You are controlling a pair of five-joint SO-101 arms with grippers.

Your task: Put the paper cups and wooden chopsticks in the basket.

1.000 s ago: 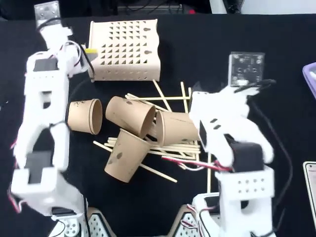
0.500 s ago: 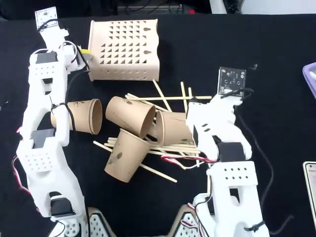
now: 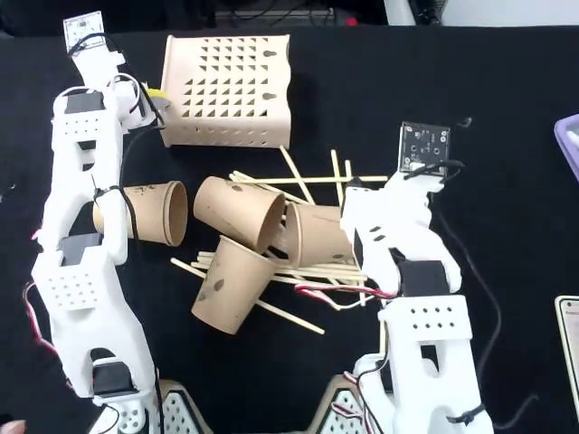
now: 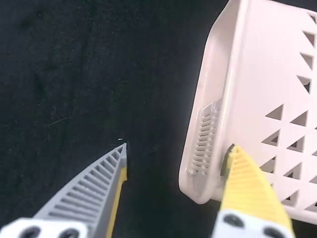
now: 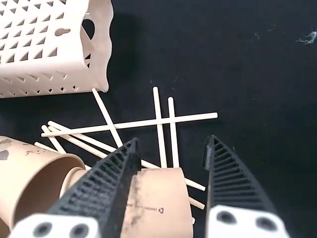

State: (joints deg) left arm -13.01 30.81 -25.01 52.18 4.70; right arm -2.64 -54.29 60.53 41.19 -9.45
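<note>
left gripper point(image 4: 177, 148): open, empty, at basket point(image 4: 257, 74) corner
right gripper point(image 5: 173, 140): open, over paper cup point(image 5: 158, 198)
basket: near desk point(image 3: 452, 54) far edge

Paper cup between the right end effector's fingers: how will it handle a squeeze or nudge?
Probably light and thin-walled; lying on its side, the paper cup may dent under a hard squeeze from the right end effector. It seems to rest on loose chopsticks, so a nudge could roll or slide it.

A matte black counter point(image 3: 507, 72) spans the scene (pale lint specks dot it), with a purple rounded object point(image 3: 569, 145) at its right edge and dark cables point(image 3: 271, 14) behind.
</note>
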